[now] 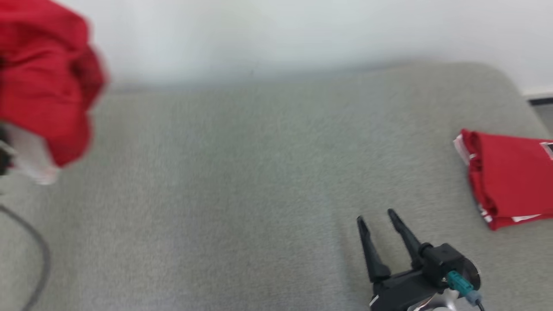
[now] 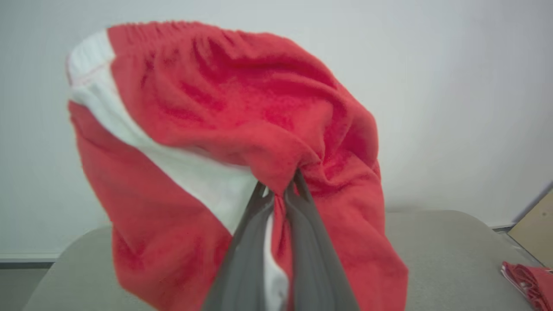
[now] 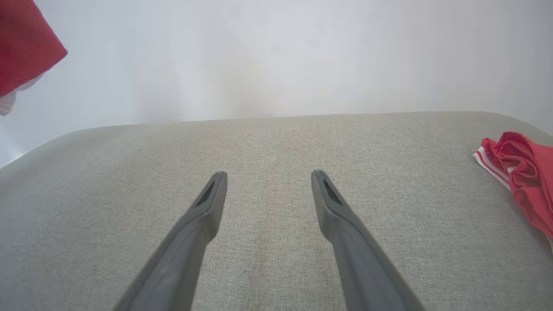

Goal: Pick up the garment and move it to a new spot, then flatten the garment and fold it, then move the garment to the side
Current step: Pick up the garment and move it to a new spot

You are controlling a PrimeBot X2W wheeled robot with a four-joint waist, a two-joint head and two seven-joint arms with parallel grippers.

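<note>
gripping the red garment (image 2: 242, 99) aloft are the left jaws — right jaws spread wide.

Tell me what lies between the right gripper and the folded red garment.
The stretch is bare: plain grey cushion runs from the right gripper to the folded red garment, as the head view shows.
</note>
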